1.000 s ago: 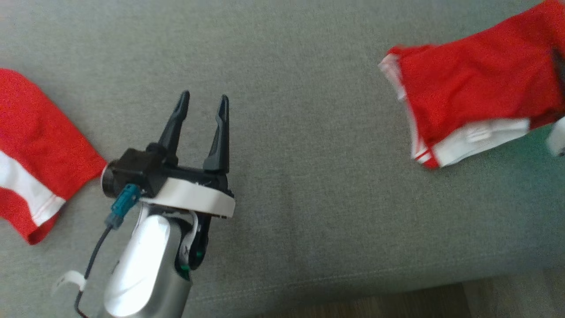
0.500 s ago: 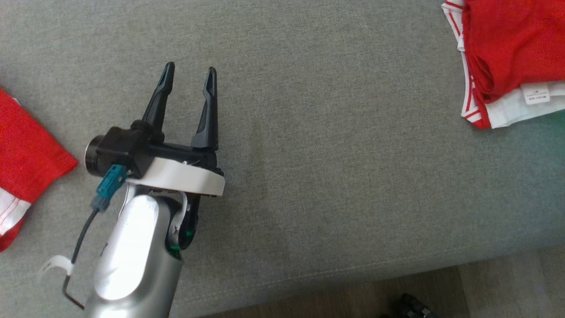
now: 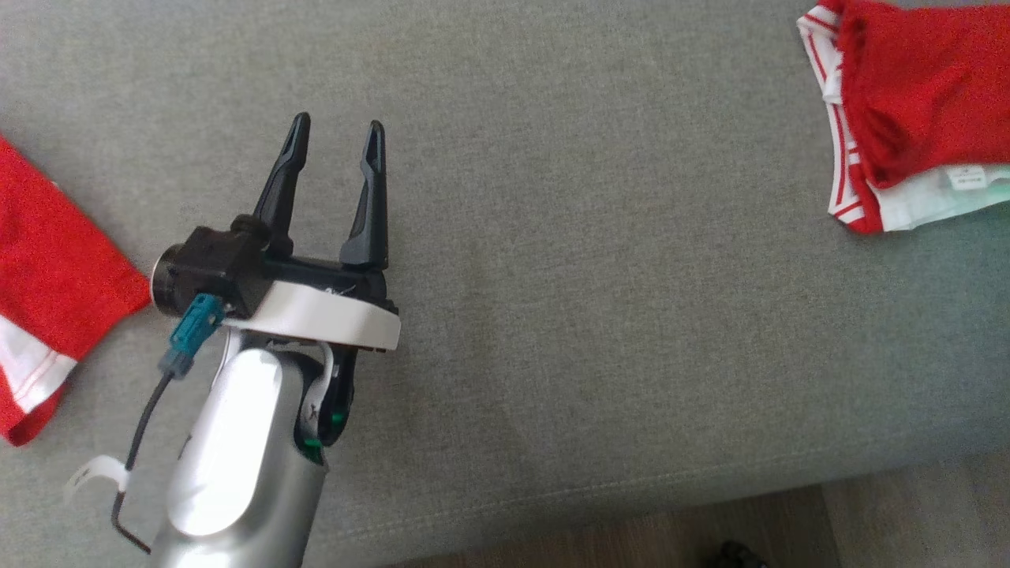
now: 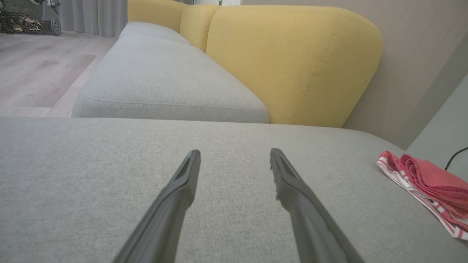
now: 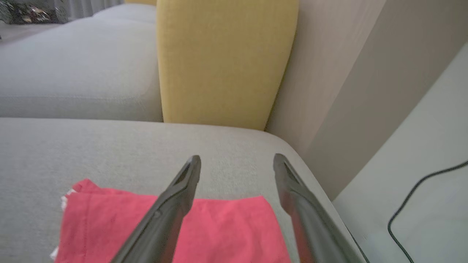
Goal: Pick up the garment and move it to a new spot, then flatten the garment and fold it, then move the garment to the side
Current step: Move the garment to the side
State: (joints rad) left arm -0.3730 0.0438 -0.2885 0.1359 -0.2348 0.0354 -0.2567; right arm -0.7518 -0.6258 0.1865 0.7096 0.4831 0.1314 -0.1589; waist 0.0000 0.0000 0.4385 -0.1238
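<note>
In the head view, my left gripper [image 3: 338, 125] sits at lower left over the bare grey cushion [image 3: 592, 276]. Its fingers are spread wide and hold nothing. The garment [image 3: 915, 102], red with white trim and folded, lies in the upper right corner. Another red cloth [image 3: 55, 260] pokes in at the left edge.

In the left wrist view, my two fingers stand well apart over plain cushion. The garment is a low heap at the right edge, well away from them.

In the right wrist view, my right gripper [image 5: 237, 157] is spread wide and grips nothing. The garment lies flat across the lower middle, beneath it. I cannot tell whether the tips touch the cloth.

I judge this to be the close of the last step, moving the garment aside. Next I should lift the right arm straight off, so that no fold catches on a finger.
</note>
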